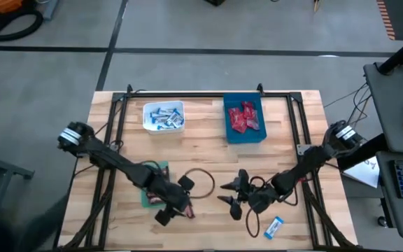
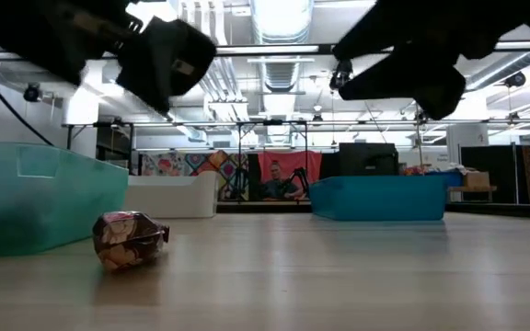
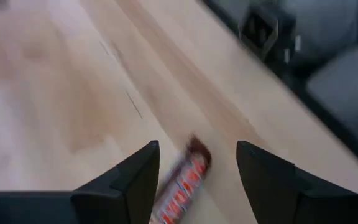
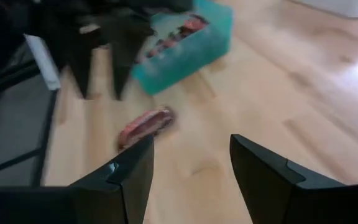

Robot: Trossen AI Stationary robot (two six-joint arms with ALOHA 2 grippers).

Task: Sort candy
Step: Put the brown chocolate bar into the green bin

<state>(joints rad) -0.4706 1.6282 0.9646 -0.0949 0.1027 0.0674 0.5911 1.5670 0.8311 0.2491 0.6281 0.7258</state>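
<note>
The left gripper (image 1: 177, 212) hovers with fingers spread over a brown bar (image 3: 184, 185) lying on the table (image 1: 201, 150) near the front edge, just beside the green bin (image 2: 35, 198). The right gripper (image 1: 231, 192), also released and holding nothing, hangs near mid-table, with a blue bar (image 1: 275, 227) lying in front of it. More candy sits in the white bin (image 1: 163, 116) and blue bin (image 1: 244, 119) at the back.

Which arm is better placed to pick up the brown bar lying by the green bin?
Left. The left gripper hangs open right over the brown bar, beside the green bin. The right gripper is farther off.
</note>
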